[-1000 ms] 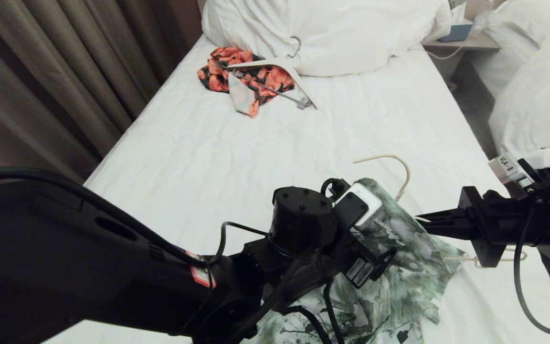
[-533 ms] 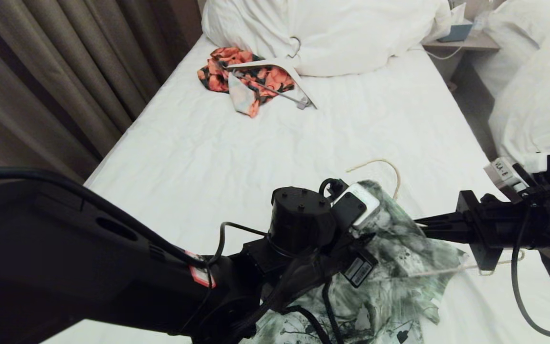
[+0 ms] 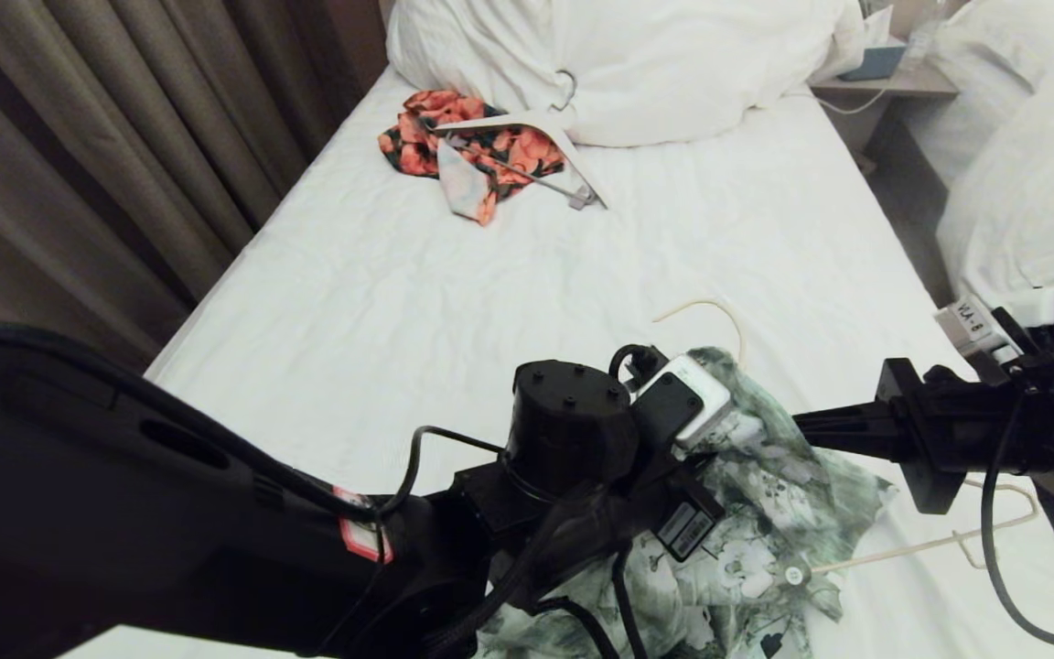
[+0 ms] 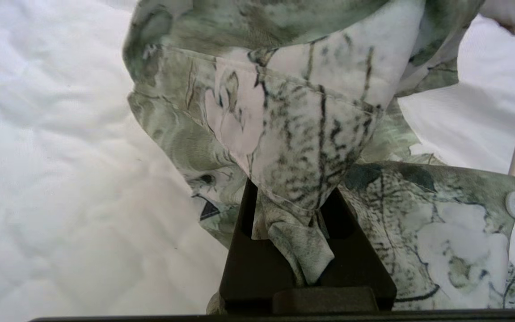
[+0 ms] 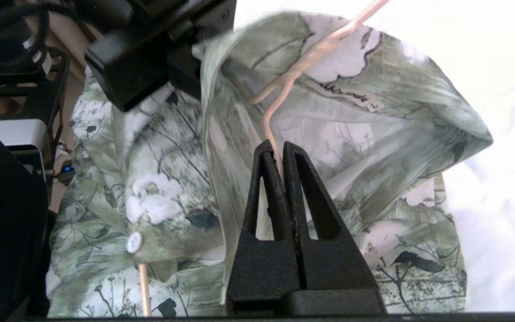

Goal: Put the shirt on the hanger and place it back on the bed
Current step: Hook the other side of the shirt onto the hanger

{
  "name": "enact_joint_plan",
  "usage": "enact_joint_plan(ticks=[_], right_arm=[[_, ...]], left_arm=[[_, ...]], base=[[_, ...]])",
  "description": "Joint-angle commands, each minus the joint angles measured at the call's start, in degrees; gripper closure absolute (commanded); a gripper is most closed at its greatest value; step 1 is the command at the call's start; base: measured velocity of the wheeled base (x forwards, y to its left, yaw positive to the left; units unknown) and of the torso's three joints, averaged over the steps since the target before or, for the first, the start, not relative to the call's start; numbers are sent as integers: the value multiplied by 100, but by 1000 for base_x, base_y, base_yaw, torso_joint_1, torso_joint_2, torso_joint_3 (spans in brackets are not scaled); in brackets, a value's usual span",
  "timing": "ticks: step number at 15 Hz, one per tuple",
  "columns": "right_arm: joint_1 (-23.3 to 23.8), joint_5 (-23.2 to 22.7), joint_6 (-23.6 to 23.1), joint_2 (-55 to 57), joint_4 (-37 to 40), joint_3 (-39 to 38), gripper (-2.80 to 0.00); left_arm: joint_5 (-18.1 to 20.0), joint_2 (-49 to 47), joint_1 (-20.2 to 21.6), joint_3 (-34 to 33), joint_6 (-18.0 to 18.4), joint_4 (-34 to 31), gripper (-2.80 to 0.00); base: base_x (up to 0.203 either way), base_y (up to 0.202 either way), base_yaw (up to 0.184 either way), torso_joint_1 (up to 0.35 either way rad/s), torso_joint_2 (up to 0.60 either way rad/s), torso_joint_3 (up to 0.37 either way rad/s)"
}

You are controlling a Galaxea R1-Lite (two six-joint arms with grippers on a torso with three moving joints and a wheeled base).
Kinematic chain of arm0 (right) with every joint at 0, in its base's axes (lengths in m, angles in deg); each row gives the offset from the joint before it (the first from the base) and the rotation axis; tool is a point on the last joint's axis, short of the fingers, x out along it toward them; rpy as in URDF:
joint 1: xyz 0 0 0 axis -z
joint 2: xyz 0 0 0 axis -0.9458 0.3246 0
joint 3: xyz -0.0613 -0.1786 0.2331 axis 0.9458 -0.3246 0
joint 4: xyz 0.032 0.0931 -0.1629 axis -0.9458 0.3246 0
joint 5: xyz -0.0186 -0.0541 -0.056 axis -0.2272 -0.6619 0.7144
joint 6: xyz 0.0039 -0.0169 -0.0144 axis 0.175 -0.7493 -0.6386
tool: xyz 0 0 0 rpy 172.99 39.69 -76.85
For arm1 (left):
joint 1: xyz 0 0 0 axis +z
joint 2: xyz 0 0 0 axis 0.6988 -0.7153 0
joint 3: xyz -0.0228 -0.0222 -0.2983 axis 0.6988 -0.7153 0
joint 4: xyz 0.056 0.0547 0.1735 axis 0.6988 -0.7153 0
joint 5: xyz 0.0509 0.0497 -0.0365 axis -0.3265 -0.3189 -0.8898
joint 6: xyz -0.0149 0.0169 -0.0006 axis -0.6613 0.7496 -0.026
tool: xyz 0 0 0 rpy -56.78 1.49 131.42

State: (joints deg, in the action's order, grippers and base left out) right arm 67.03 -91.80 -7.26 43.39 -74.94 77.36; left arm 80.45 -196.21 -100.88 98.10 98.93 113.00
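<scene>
Green-and-white, the shirt [image 3: 765,513] lay bunched near the foot of the bed [image 3: 490,302], its collar fold pinched in the left gripper [image 4: 304,223], whose jaws were pressed together on the cloth. The right gripper [image 5: 280,154] reached in from the right, jaws clamped on the wire of the hanger [image 5: 284,85], which was threaded into the shirt's neck with its hook poking out above

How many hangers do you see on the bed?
2. The cream hanger is near the foot of the bed, partly inside the shirt. The white hanger lies on the orange garment near the duvet. Bedding may hide others.
</scene>
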Motion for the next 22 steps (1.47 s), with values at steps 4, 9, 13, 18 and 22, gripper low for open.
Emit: enact_joint_plan(ticks=[4,9,13,18,22], right_arm=[[-11,166,70,-566,182,-116,-280],[-26,1693,1392,-2168,1306,48,-280],[-29,2232,2255,-2624,2879,1395,-280],[-36,2905,2967,-2273,3754,2121,0],[-268,3926,3508,-1507,4111,2712,0]], left_arm=[[-198,296,-21,-49,17,37,0],[-224,723,-20,-38,18,-17,0],[-248,1193,-14,-81,18,-325,0],[-435,1579,37,-332,-13,-385,0],[-407,1721,94,-314,-17,-383,0]], base=[[0,0,0,0,0,0],[0,0,0,0,0,0],[0,0,0,0,0,0],[0,0,0,0,0,0],[0,0,0,0,0,0]])
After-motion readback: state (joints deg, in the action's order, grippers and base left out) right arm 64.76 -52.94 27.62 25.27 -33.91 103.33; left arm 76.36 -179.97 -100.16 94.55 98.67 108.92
